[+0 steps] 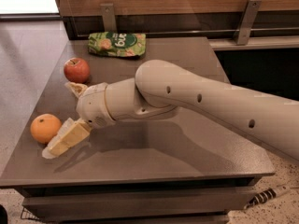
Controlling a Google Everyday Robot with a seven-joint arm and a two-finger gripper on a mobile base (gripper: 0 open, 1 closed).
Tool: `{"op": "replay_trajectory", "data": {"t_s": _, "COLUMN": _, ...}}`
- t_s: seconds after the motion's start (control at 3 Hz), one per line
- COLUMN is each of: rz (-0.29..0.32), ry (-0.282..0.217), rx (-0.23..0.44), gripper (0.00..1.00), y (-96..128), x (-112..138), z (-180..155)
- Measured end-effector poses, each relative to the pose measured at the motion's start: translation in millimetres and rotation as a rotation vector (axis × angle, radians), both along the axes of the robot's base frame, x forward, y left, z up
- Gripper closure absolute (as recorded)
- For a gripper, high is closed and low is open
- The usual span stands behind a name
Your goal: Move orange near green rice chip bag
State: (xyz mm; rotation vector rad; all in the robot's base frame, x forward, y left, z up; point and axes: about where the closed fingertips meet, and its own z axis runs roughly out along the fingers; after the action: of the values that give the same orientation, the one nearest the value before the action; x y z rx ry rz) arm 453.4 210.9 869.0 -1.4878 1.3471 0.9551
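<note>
The orange (45, 128) sits on the grey table near the front left corner. The green rice chip bag (117, 44) lies flat at the back edge of the table. My gripper (60, 119) is low over the table just right of the orange. It is open and empty, with one pale finger (65, 140) lying in front of the orange and the other finger (76, 88) behind it, toward the apple. The orange is at the mouth of the fingers, and I cannot tell whether it touches them.
A red apple (76, 69) stands at the left, between the orange and the bag. My white arm (196, 101) crosses the table (187, 148) from the right. A wooden wall with metal brackets (108, 16) runs behind the table.
</note>
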Motion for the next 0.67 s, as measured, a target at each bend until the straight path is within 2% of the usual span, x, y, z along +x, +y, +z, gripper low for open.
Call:
{"op": "replay_trajectory", "data": {"t_s": 0.33, "rz": 0.017, "ry": -0.013, "rx": 0.052, "gripper": 0.00, "y": 19.8, "x": -11.9, "z": -9.5}}
{"op": "replay_trajectory", "data": {"t_s": 0.67, "rz": 0.035, "ry": -0.020, "rx": 0.083, "gripper": 0.15, "y": 31.5, "x": -22.4, "z": -17.6}}
